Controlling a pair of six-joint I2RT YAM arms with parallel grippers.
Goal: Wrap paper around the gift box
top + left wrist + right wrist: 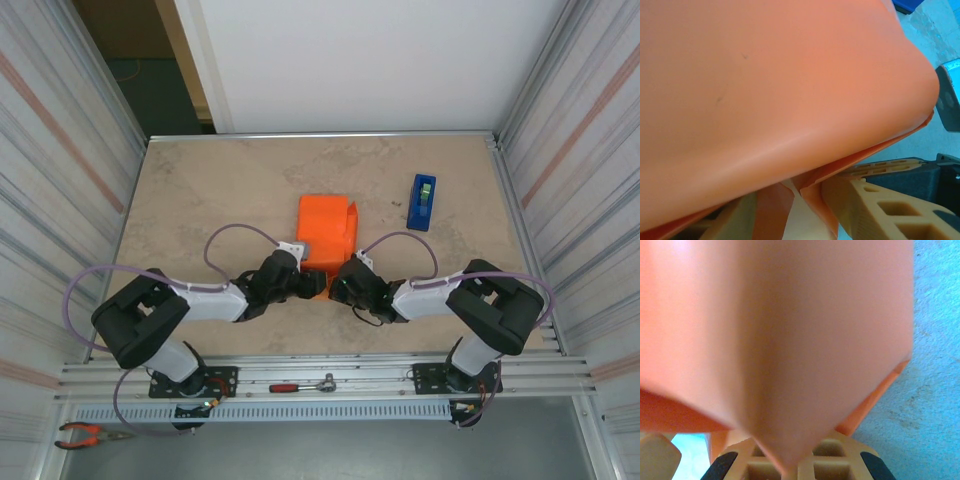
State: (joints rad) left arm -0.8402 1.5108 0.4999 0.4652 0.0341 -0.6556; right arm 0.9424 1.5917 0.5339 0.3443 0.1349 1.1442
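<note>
While clamping a corner of the paper (325, 230) tight in the right gripper (336, 284), holds the left gripper (314, 287) half-parted astride its loose fold.

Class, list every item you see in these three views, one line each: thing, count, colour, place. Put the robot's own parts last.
paper: one, bright orange, folded into a bundle at the table's centre
tape dispenser: one, blue, on the table right of the paper, apart from it
table: one, beige marbled, under everything
ratchet wrench: one, red handle with metal head, on the near rail, midway along
pliers: one pair, orange-red handles, near left corner
cables: two, purple, one looped over each arm
arms: two, black and grey, reaching in from the near edge
left tool: one, open, at the paper's near edge
right tool: one, shut on the paper's near edge
</note>
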